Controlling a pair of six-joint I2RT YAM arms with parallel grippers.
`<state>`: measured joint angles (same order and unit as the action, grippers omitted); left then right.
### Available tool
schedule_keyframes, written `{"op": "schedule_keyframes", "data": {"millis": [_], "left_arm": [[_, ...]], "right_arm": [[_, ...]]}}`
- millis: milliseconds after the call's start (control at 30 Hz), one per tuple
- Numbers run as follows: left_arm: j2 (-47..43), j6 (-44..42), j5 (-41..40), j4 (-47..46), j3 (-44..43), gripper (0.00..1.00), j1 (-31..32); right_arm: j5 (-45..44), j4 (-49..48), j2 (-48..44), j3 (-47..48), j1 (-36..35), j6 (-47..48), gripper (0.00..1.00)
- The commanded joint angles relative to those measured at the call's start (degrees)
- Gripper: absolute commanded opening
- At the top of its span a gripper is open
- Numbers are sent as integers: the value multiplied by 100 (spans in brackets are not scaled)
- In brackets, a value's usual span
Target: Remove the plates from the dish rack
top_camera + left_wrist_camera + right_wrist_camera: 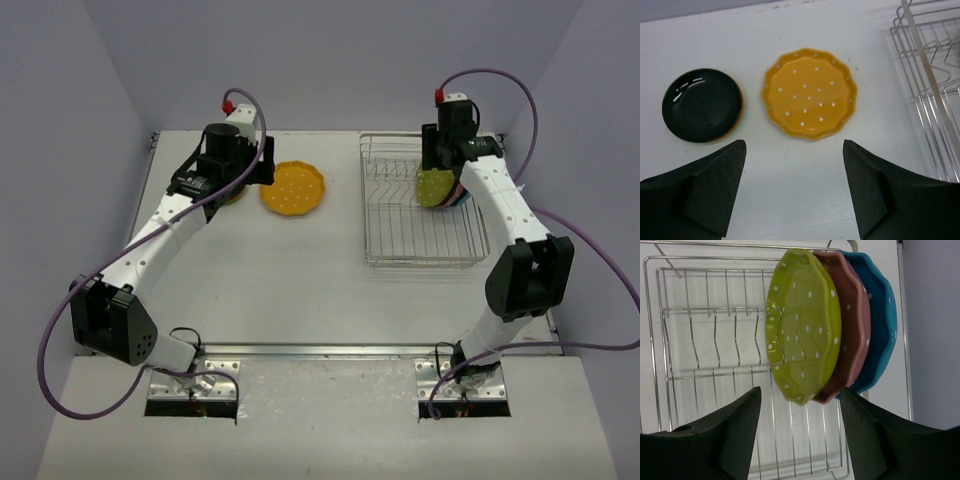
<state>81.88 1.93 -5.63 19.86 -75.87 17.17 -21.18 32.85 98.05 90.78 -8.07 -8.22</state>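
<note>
**Risk of taking two plates in one grip**

The right claw [800, 392] is partly open and holds nothing. Directly ahead of it the lime green plastic plate with wavy rim and white dots [802, 325] stands on its edge in the rectangular silver wire dish rack [700, 309]. The nearest part of its rim lies just at the gap between the two black fingers. Packed against it, ahead of the finger on the right of the wrist view, lean the pink plate [855, 315] and then the teal blue plate [885, 310], both of the same form.

I see three dangers here. The plates overlap closely, so that finger may go behind the pink rim instead of the green one, and two plates would come up together. The rim is thin, wavy and looks smooth, so a shallow pinch could let the plate turn or slip. A lift that is not straight may pull the plate against the wires, which could tip its neighbours or drag the rack.

The left claw [794, 150] is wide open and also empty. Ahead of it the round yellow dotted plate [809, 93] lies flat on the white table [790, 200]. Ahead and to its left lies the glossy black plate [701, 104], with an orange edge showing under it. This claw is high, so a sweep at this height would not push them.
</note>
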Motion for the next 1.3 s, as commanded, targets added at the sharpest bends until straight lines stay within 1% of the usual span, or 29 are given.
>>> {"op": "schedule_keyframes", "data": {"millis": [0, 133, 500, 700, 933, 967, 1100, 1167, 1233, 1267], "left_arm": [[-391, -50, 34, -135, 191, 77, -33], [-436, 35, 157, -52, 134, 77, -47], [-463, 106, 176, -79, 134, 78, -65], [-472, 135, 290, -99, 146, 78, -91], [-472, 158, 379, -193, 257, 78, -91], [-472, 159, 387, -203, 268, 78, -91], [-472, 167, 395, -237, 317, 79, -99], [-472, 167, 403, -237, 332, 79, -98], [-480, 176, 413, -248, 346, 79, -100], [-481, 176, 405, -264, 355, 79, -100]], "right_arm": [[-240, 45, 400, 465, 111, -148, 65], [-291, 141, 754, 728, 190, -136, 65], [-29, 187, 1332, 890, 413, -288, 66], [682, 187, 1620, 927, 666, -581, 66], [1205, -86, 1572, 682, 745, -676, 61], [1251, -125, 1545, 651, 745, -685, 59], [1259, -173, 1482, 652, 745, -691, 46], [1248, -182, 1451, 643, 744, -672, 40], [1251, -183, 1395, 588, 745, -663, 32], [1268, -192, 1349, 570, 745, -661, 29]]}}
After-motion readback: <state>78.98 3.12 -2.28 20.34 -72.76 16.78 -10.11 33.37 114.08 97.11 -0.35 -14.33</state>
